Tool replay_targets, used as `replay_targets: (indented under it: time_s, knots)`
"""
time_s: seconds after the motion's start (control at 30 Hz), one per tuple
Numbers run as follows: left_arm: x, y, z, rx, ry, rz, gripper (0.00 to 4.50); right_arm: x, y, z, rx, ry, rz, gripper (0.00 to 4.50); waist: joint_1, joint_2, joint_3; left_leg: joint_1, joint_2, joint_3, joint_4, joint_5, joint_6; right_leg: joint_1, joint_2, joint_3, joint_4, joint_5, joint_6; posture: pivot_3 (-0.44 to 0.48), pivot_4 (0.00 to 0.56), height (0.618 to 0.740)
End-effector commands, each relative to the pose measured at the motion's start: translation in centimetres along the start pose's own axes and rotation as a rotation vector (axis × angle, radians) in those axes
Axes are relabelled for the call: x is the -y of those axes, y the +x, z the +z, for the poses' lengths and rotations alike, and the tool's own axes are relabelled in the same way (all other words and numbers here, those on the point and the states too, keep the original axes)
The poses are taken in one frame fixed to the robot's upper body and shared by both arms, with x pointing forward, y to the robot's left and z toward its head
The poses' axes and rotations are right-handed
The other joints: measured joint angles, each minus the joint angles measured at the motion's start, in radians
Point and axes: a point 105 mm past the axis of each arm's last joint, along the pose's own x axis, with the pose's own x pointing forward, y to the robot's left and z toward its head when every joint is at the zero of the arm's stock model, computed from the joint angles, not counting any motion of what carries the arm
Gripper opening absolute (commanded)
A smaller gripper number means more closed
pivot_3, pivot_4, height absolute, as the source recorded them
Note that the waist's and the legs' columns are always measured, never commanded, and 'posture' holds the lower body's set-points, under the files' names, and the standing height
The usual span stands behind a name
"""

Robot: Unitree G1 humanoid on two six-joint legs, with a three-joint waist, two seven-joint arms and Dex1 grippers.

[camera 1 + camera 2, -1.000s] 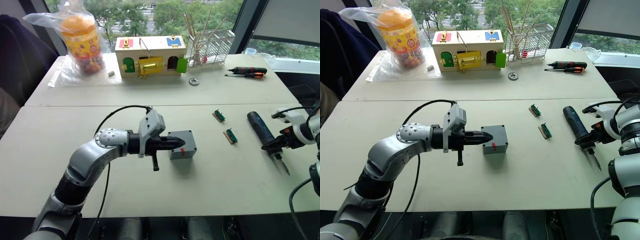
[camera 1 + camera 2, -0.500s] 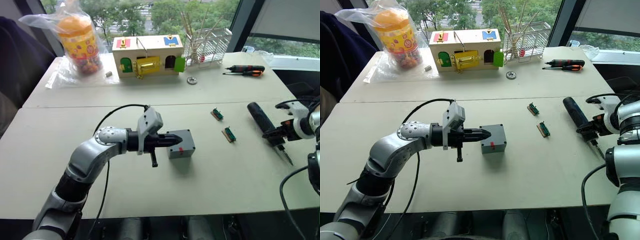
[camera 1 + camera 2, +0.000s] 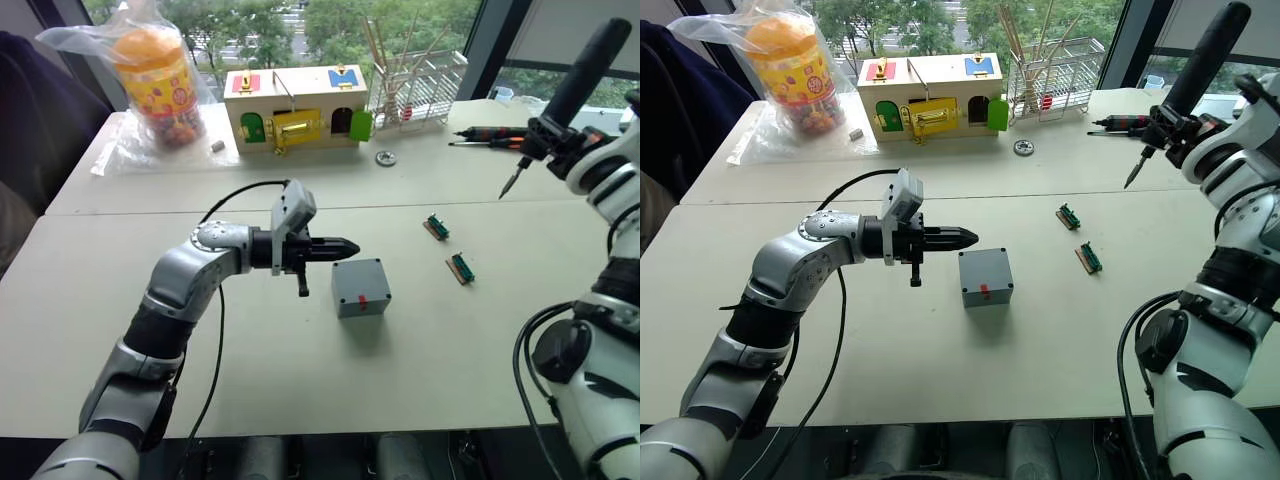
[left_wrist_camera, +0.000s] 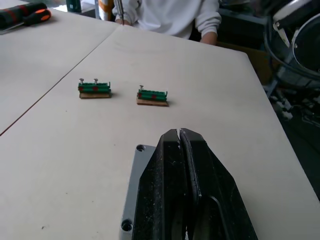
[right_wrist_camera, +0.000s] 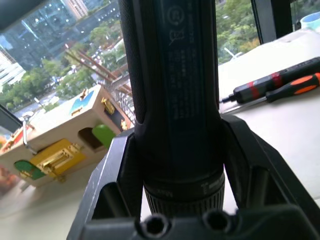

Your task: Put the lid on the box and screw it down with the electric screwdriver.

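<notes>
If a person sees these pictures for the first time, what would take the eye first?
The long dark electric screwdriver, raised high over the table's right side in the right gripper, bit pointing down. Next, the small grey plastic box at the table's middle, lid on, with the left gripper, fingers shut, hovering just behind it.

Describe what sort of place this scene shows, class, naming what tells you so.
Probably a robotics test room high in a city building: pale tables beside large windows over treetops, and practice items such as a wooden latch box, hand screwdrivers and green connector strips.
</notes>
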Motion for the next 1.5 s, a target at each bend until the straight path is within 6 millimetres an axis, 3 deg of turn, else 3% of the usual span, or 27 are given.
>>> replay_targets:
  time_s: [0.03, 0.37, 0.5, 0.73, 1.5]
  knots:
    - [-0.5, 0.4, 0.2, -0.015, 0.057, 0.018, 0.00, -7.6, -2.4, 3.2, 0.223, 0.110, 0.355, 1.78, -0.002, 0.000, 0.000, 0.000, 0.000, 0.000, 0.000, 0.000, 0.000, 0.000, 0.000, 0.000, 0.000, 0.000, 0.000, 0.000, 0.150, 0.708]
    - [0.1, 1.6, -2.3, -0.088, 0.088, 0.022, 0.00, -12.9, -5.2, -1.6, 0.193, 0.117, 0.566, 1.78, 0.006, 0.000, 0.000, 0.000, -0.003, -0.001, 0.001, 0.000, 0.000, 0.001, 0.000, 0.001, 0.000, 0.000, 0.000, 0.000, 0.150, 0.708]
    - [0.3, 2.0, -2.8, -0.082, 0.070, 0.026, 0.00, -14.0, -5.7, -3.7, 0.149, 0.103, 0.599, 1.78, 0.002, 0.000, 0.000, 0.000, -0.002, -0.001, 0.000, 0.000, 0.000, 0.000, 0.000, 0.001, 0.000, 0.000, 0.000, 0.000, 0.150, 0.708]
    - [0.3, 2.2, -4.7, -0.150, 0.071, 0.039, 0.00, -14.3, -5.8, -6.2, 0.108, 0.085, 0.597, 1.78, 0.006, 0.000, 0.000, 0.000, -0.002, -0.001, 0.000, 0.000, 0.000, 0.000, 0.000, 0.001, 0.000, 0.000, 0.000, 0.000, 0.150, 0.708]
    - [0.6, 2.1, -4.5, -0.161, 0.068, 0.031, 0.00, -12.7, -4.8, -8.9, 0.076, 0.038, 0.540, 1.78, 0.007, 0.000, 0.000, 0.001, -0.002, -0.003, 0.001, 0.000, 0.000, 0.000, 0.000, 0.001, 0.000, 0.000, 0.000, 0.000, 0.150, 0.708]
